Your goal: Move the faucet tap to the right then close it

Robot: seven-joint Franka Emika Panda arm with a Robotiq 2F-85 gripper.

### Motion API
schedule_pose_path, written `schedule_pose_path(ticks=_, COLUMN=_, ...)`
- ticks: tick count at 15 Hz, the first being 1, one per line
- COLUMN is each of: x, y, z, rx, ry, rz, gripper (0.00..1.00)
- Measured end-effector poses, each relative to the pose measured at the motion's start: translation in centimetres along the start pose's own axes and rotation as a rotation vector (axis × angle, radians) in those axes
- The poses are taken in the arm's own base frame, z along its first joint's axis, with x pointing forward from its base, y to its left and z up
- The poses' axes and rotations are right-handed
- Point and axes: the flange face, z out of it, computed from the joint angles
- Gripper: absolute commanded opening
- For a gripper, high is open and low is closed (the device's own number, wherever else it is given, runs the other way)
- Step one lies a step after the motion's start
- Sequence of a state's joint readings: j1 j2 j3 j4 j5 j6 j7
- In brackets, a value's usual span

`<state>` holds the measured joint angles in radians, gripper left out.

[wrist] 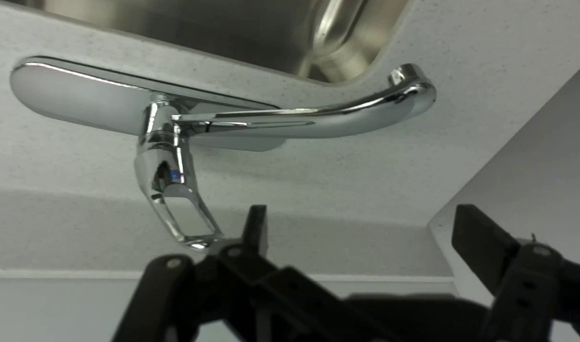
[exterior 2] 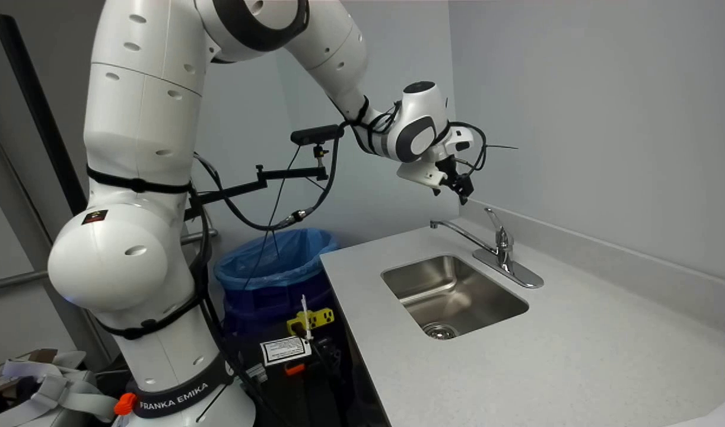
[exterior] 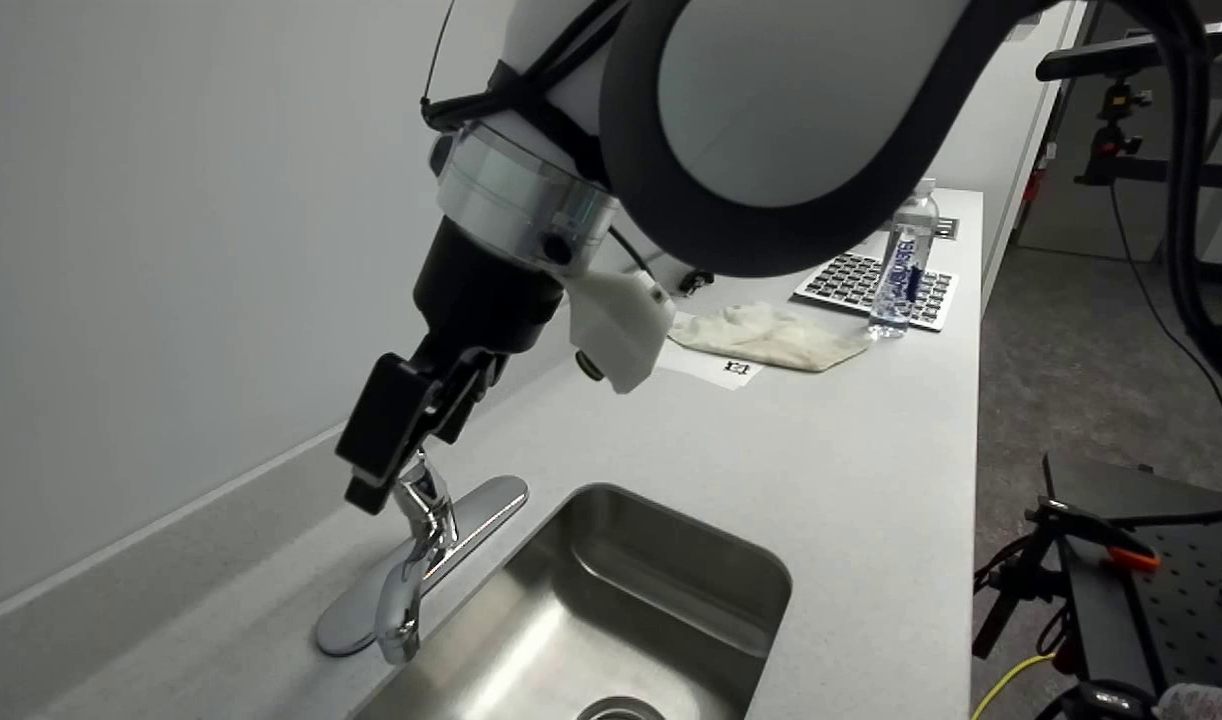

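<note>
Right, I'm hanging over the faucet tap (wrist: pixel 223 122), gripper (wrist: pixel 359 216) spread wide, nothing between the fingers (wrist: pixel 482 247) — and an exterior view shows a gap between it and the lever handle (exterior 2: pixel 493 219), so I'm near, not touching. The tap stands at the back of the counter (exterior 2: pixel 546 362), between the sink basin (exterior 2: pixel 484 299) and the back wall (exterior 2: pixel 588 118).

Where are we, then? Near the start, I'd say. The spout (wrist: pixel 347 121) points well off to the side, its end seemingly beyond the basin's corner and over the counter. Facing the wall from the arm's (exterior 2: pixel 137 142) side, that reads as left, so I judge the rightward move undone. Whether "right" means spout or lever, the task doesn't say. The lever stands raised at a slant; I take that as not closed, though I see no water to prove it. Both steps look left to do — across to the right, then lever down.
</note>
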<state>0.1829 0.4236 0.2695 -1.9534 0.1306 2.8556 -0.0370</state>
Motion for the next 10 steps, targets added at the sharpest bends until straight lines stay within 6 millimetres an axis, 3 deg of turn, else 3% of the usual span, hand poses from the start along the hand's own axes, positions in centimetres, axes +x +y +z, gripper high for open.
schedule_pose_path(ticks=3, x=0.6, y=-1.7, z=1.0, rx=0.048, ry=0.015, rz=-0.021, gripper=1.0)
schedule_pose_path(ticks=10, x=0.5, y=-1.7, z=1.3, rx=0.049, ry=0.01, rz=-0.02, gripper=1.0)
